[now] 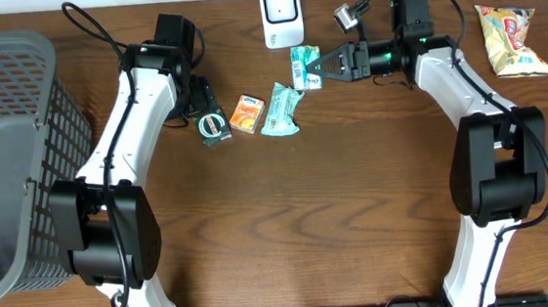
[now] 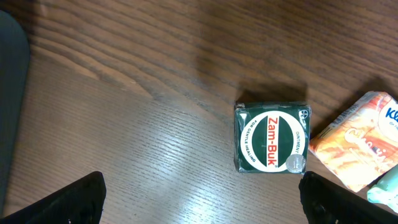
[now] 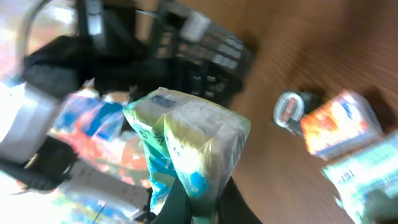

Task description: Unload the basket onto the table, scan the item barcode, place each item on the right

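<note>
While the left pincer (image 2: 202,202) gapes, the right pincer (image 1: 317,69) pinches a crinkly plastic packet (image 3: 186,137).

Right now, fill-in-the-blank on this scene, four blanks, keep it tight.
The ___ arm's jaws hold the teal packet by the white scanner.
The left arm's jaws stand ___ near the green box.
That box's label reads ___.
The grey basket stands on the ___ arm's side.
Missing: right; open; Zam-Buk; left.

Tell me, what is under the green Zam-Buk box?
The green Zam-Buk box rests on the wooden table. Wood shows along its edges; the box itself hides whatever lies right beneath.
</note>
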You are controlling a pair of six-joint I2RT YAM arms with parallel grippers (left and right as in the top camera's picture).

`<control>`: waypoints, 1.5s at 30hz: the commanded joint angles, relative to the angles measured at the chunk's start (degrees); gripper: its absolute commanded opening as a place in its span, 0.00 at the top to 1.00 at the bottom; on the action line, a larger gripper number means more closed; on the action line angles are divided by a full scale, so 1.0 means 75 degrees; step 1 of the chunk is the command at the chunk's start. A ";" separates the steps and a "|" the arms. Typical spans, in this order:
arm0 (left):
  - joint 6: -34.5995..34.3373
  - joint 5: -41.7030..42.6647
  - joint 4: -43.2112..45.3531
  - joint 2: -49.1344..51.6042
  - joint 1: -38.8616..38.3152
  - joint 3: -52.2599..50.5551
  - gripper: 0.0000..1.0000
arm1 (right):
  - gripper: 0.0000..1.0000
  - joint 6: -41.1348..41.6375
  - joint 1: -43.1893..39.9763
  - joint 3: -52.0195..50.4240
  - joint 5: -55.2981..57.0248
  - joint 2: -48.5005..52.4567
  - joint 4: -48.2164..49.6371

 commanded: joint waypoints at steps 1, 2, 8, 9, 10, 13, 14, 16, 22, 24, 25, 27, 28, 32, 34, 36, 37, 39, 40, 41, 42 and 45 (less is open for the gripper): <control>0.0070 -0.0047 -0.0015 -0.0055 0.0003 0.0038 0.02 | 0.99 -0.0032 0.0423 0.0076 0.2136 -0.0216 -0.0662; 0.0070 -0.0047 -0.0015 -0.0055 0.0003 0.0038 0.02 | 0.99 -0.0105 0.0542 0.0076 0.3037 -0.0248 -0.0909; 0.0070 -0.0047 -0.0015 -0.0055 0.0003 0.0038 0.02 | 0.99 -0.1425 0.1367 0.1218 1.0678 -0.0414 -0.2853; 0.0070 -0.0047 -0.0015 -0.0055 0.0003 0.0038 0.02 | 0.99 -0.1626 0.1460 0.1306 1.1299 -0.0414 -0.2783; 0.0070 -0.0047 -0.0015 -0.0055 0.0003 0.0038 0.02 | 0.99 -0.2215 0.1708 0.1405 1.2764 -0.0414 -0.2302; 0.0070 -0.0047 -0.0015 -0.0055 0.0003 0.0038 0.02 | 0.99 -0.4030 0.2133 0.1402 1.4187 -0.0332 -0.0743; 0.0070 -0.0047 -0.0015 -0.0055 0.0003 0.0038 0.02 | 0.99 -0.4485 0.2203 0.1402 1.4155 -0.0297 -0.0312; 0.0070 -0.0047 -0.0015 -0.0055 0.0003 0.0038 0.03 | 0.99 -0.4922 0.2323 0.1402 1.4111 -0.0131 0.0717; 0.0070 -0.0047 -0.0015 -0.0055 0.0003 0.0038 0.02 | 0.99 -0.6339 0.2363 0.1402 1.2887 0.0691 0.3369; 0.0070 -0.0047 -0.0015 -0.0055 0.0003 0.0038 0.02 | 0.99 -0.6435 0.2363 0.1405 1.2884 0.1040 0.4275; 0.0070 -0.0047 -0.0015 -0.0055 0.0003 0.0038 0.02 | 0.99 -0.6435 0.2363 0.1405 1.2887 0.1160 0.4619; 0.0070 -0.0047 -0.0015 -0.0055 0.0003 0.0038 0.02 | 0.99 -0.6429 0.2378 0.1408 1.2864 0.1349 0.5170; 0.0070 -0.0047 -0.0015 -0.0055 0.0003 0.0038 0.02 | 0.99 -0.6429 0.2384 0.1413 1.2788 0.1419 0.5421; 0.0070 -0.0047 -0.0015 -0.0055 0.0003 0.0038 0.02 | 0.99 -0.6394 0.2361 0.1533 1.2319 0.1556 0.5858; 0.0070 -0.0047 -0.0015 -0.0055 0.0003 0.0038 0.02 | 0.99 -0.6403 0.2343 0.1868 1.2257 0.1699 0.5837; 0.0070 -0.0047 -0.0015 -0.0055 0.0003 0.0038 0.02 | 0.99 -0.6397 0.2305 0.2113 1.2161 0.1848 0.5715; 0.0070 -0.0047 -0.0015 -0.0055 0.0003 0.0038 0.02 | 0.99 -0.6356 0.2288 0.2209 1.2150 0.1918 0.5625; 0.0070 -0.0047 -0.0015 -0.0055 0.0003 0.0038 0.02 | 0.99 -0.6312 0.2270 0.2378 1.2083 0.2072 0.5336; 0.0070 -0.0047 -0.0015 -0.0055 0.0003 0.0038 0.02 | 0.99 -0.6339 0.2273 0.2445 1.2094 0.2192 0.5284; 0.0070 -0.0047 -0.0015 -0.0055 0.0003 0.0038 0.02 | 0.99 -0.6455 0.2261 0.2509 1.2117 0.2308 0.5254; 0.0070 -0.0047 -0.0015 -0.0055 0.0003 0.0038 0.02 | 0.99 -0.6607 0.2212 0.2538 1.2193 0.2454 0.5190; 0.0070 -0.0047 -0.0015 -0.0055 0.0003 0.0038 0.02 | 0.99 -0.6607 0.2171 0.2541 1.2365 0.2474 0.4826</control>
